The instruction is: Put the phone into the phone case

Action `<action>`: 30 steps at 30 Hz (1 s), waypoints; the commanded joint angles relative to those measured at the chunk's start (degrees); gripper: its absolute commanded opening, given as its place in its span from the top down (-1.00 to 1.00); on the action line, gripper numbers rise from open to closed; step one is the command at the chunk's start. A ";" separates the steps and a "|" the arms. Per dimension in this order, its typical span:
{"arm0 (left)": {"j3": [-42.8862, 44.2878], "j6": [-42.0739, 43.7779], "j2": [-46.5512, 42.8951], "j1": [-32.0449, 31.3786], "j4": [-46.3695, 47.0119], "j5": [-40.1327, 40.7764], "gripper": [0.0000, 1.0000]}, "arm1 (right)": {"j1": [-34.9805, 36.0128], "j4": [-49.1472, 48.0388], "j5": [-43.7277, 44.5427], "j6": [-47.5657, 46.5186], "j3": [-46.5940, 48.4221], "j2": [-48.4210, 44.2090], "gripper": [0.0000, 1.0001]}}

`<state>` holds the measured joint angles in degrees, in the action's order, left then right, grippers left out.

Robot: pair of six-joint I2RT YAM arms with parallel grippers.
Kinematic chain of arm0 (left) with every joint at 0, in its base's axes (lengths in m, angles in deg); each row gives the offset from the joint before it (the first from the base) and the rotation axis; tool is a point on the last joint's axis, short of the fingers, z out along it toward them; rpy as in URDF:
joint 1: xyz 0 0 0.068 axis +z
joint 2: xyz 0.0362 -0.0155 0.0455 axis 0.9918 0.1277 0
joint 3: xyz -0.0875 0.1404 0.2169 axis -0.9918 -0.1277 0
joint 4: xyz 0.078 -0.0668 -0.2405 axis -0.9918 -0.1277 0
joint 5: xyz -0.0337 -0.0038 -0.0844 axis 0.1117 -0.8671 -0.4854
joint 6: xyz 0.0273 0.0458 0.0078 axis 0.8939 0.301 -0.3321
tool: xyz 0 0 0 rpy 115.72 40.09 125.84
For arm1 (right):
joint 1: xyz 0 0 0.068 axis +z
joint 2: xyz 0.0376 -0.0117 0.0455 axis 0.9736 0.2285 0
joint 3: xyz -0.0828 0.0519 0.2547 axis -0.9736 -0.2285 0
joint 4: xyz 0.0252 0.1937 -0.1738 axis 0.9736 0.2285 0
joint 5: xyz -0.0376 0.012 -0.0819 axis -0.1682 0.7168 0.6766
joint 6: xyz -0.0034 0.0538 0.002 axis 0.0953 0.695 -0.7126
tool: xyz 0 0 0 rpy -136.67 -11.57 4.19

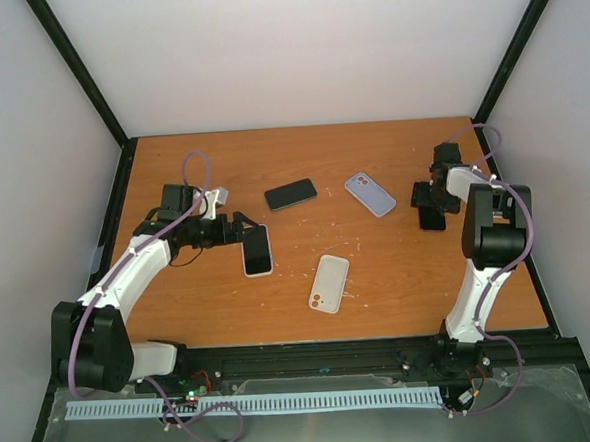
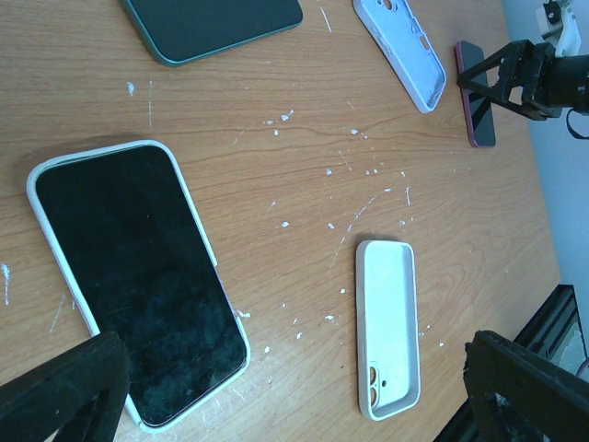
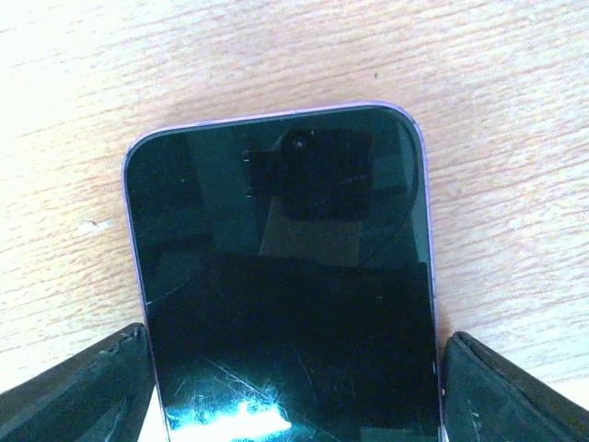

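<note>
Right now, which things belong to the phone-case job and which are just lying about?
In the job: purple phone, straddled by the right end effector; lilac case, likely its match.
Lying about: white case; green phone; white-rimmed phone.

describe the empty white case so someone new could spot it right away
On the wooden table, look toward the middle of the near half. The white case lies flat there, with no phone in it. The lavender case, the only other empty one, lies farther back.

Nothing legible in any view. Purple-edged dark-screen phone (image 3: pixel 285 295), white plastic phone case (image 2: pixel 387 327), lilac plastic phone case (image 2: pixel 400 46), wooden tabletop (image 1: pixel 408 274): 0 text, logos or numbers.
</note>
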<state>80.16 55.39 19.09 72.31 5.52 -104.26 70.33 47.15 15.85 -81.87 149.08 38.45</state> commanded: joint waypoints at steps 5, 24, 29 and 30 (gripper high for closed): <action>0.85 1.50 -1.06 0.07 0.26 -0.64 -0.99 | -0.12 5.06 1.08 1.49 -1.69 -1.68 -0.55; 0.62 1.58 -2.04 0.07 0.33 -1.00 -0.99 | 6.53 4.02 -5.32 -5.00 10.24 -5.58 -0.27; 0.52 1.60 -2.45 0.07 0.41 -1.28 -0.99 | 9.47 0.40 -12.33 -13.05 11.68 -5.70 -0.16; 0.56 1.59 -2.53 0.07 0.41 -1.36 -0.99 | 10.07 -0.07 -13.59 -14.46 11.94 -5.54 -0.15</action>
<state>80.16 55.46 18.13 72.31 5.52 -104.41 78.64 50.90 9.12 -88.58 159.07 34.89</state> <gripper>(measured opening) 0.995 0.747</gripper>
